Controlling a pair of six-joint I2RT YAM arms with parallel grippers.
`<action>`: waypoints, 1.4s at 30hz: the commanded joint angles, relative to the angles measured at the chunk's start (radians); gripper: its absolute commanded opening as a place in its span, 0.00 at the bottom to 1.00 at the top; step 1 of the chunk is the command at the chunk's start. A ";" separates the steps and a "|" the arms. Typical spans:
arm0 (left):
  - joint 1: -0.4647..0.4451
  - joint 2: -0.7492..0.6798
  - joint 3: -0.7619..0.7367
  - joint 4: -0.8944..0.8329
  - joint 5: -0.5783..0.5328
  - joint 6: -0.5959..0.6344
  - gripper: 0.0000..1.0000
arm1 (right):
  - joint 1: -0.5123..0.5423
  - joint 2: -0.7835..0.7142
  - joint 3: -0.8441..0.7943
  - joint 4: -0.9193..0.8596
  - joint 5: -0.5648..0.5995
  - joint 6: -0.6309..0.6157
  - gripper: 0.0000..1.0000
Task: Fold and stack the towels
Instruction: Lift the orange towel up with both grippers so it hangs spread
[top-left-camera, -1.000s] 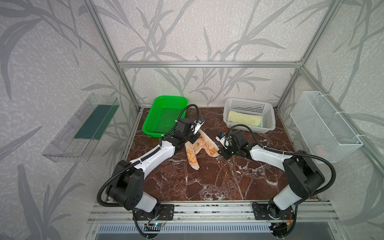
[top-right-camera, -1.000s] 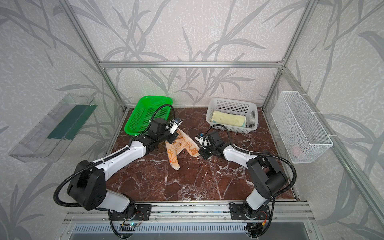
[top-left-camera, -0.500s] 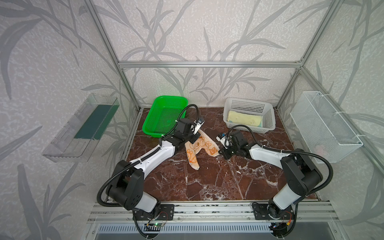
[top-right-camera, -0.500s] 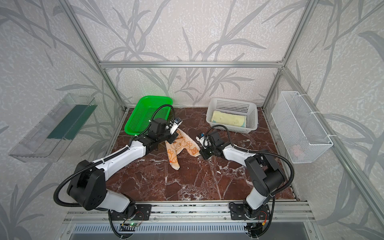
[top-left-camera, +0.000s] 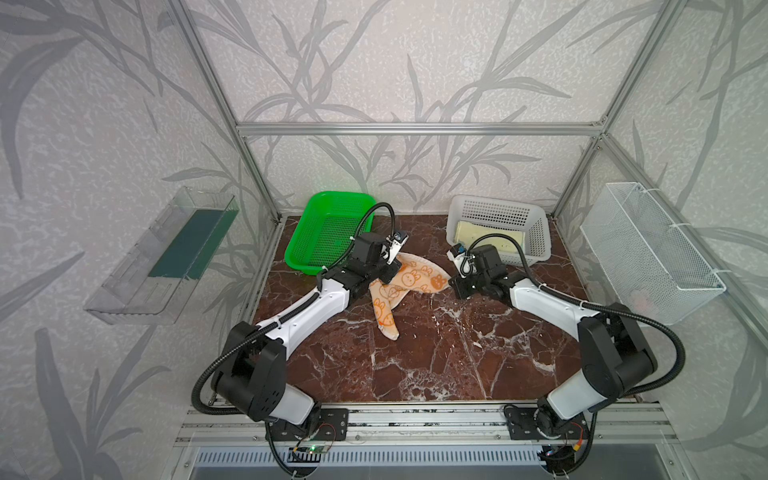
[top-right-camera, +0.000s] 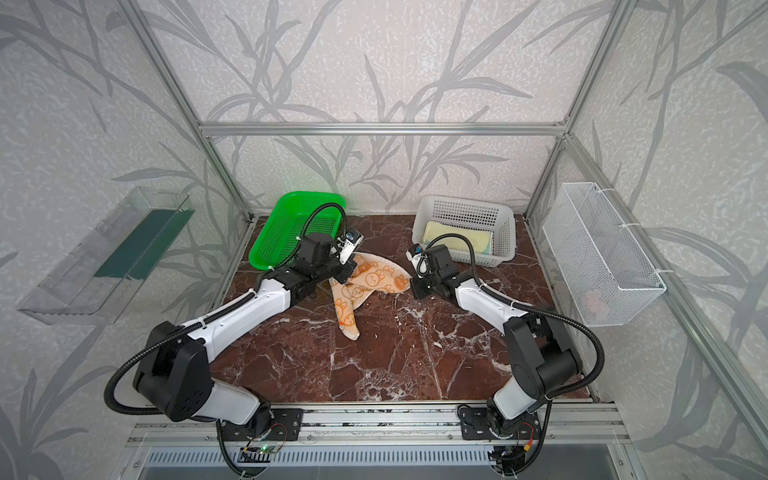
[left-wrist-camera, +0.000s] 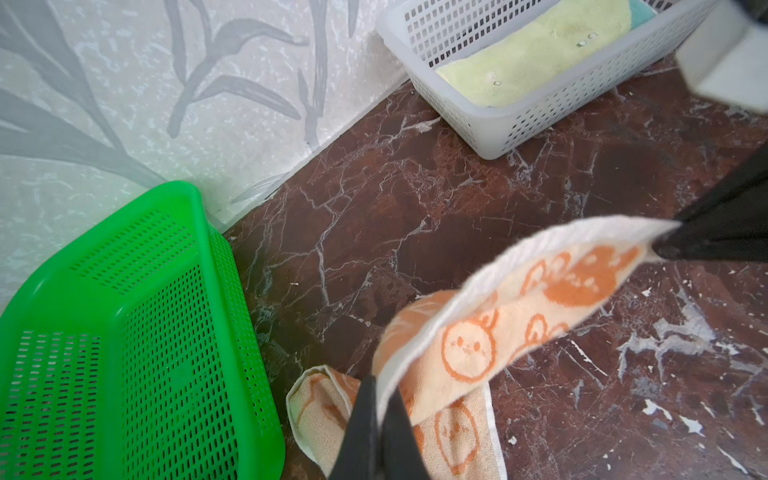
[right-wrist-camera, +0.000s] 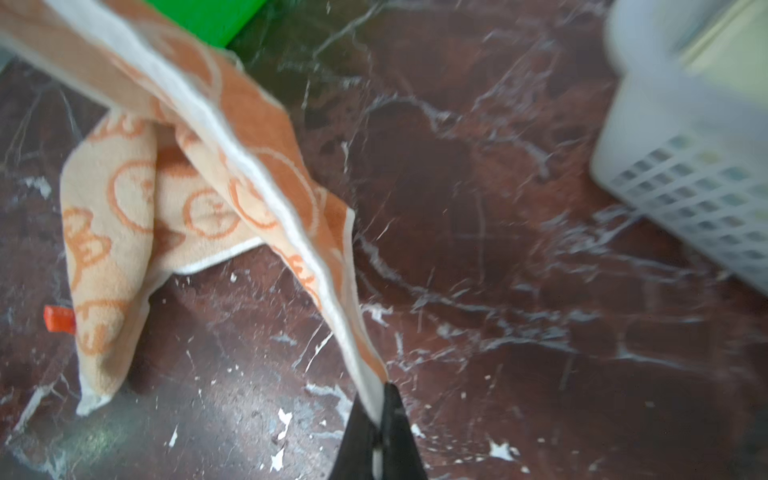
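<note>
The orange-cream towel (top-left-camera: 417, 279) (top-right-camera: 376, 277) with small cartoon faces lies crumpled mid-table, one long tail trailing toward the front. My left gripper (left-wrist-camera: 380, 384) is shut on its white-edged corner near the green basket. My right gripper (right-wrist-camera: 384, 388) is shut on the opposite corner, and the edge between the two hangs lifted off the marble. In both top views each gripper's fingertips are hidden under its wrist. A pale yellow towel (top-left-camera: 490, 237) (left-wrist-camera: 536, 54) lies flat in the white basket, with a sliver of teal cloth (left-wrist-camera: 640, 10) beside it.
The green basket (top-left-camera: 328, 232) (left-wrist-camera: 124, 332) stands just behind my left wrist. The white basket (top-left-camera: 540, 237) (right-wrist-camera: 685, 174) is at the back right, close to my right wrist. A wire basket (top-left-camera: 648, 249) hangs on the right wall and a clear shelf (top-left-camera: 166, 257) on the left wall.
My right gripper has closed on the towel's right corner. The left arm has hardly moved, but the towel's right part has been lifted and drawn toward the back right.
</note>
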 joint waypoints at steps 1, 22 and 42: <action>0.003 -0.021 0.131 -0.087 0.046 -0.062 0.00 | -0.038 -0.056 0.134 -0.059 0.019 -0.017 0.00; -0.001 -0.190 0.487 -0.355 0.253 -0.138 0.00 | -0.109 -0.251 0.465 -0.133 -0.089 -0.210 0.00; -0.010 -0.556 0.357 -0.406 0.504 -0.281 0.00 | -0.106 -0.646 0.310 -0.155 -0.284 -0.139 0.00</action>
